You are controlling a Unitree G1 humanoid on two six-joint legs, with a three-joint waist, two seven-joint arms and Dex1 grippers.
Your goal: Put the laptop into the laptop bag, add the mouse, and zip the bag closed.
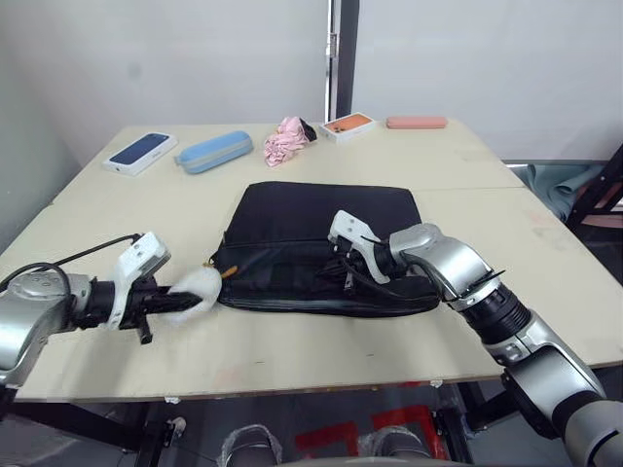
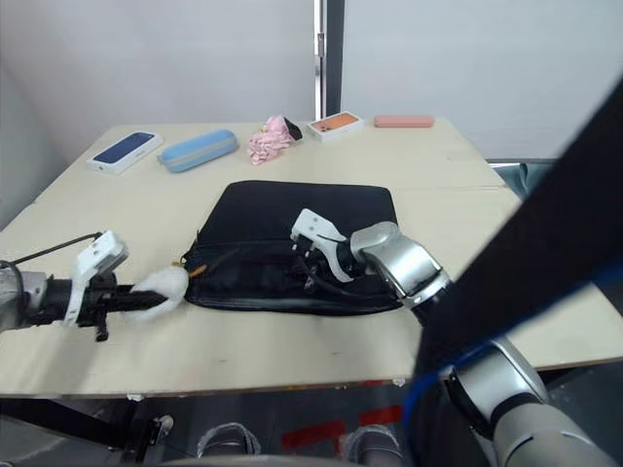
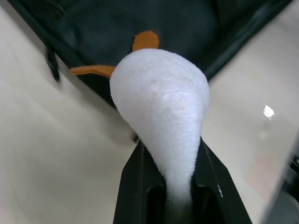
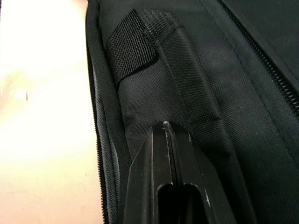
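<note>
the left gripper (image 1: 165, 297) pinches a puffy white lump with orange bits (image 3: 161, 114) between its two black fingers (image 3: 133, 186), holding it just off the near left corner of the laptop bag (image 1: 321, 229), where the zipper mouth gapes a little. whether this soft lump is the mouse the task names cannot be told, and nothing else can be picked out as a mouse on the table (image 1: 292, 345), so it is uncertain whether the add-the-mouse step is really being served here. the right gripper (image 4: 170, 135) has its fingers pressed together, tips against the bag's black webbing handle (image 4: 135, 44) near the front edge; whether any fabric is caught between them cannot be told. the laptop itself cannot be seen; the bag lies flat and full-looking, so it is probably inside already. to do this step well, the right gripper should probably lift or pin the upper flap so the opening stays wide, while the left pushes its load in low and level past the zipper teeth before letting go, so nothing snags the slider later. beyond the bag lie a phone box (image 1: 141, 152), a blue case (image 1: 214, 151), a pink cloth (image 1: 287, 141), an orange-pictured box (image 1: 348, 125) and a pink flat case (image 1: 417, 123); no writing or brand on any of them is legible.
</note>
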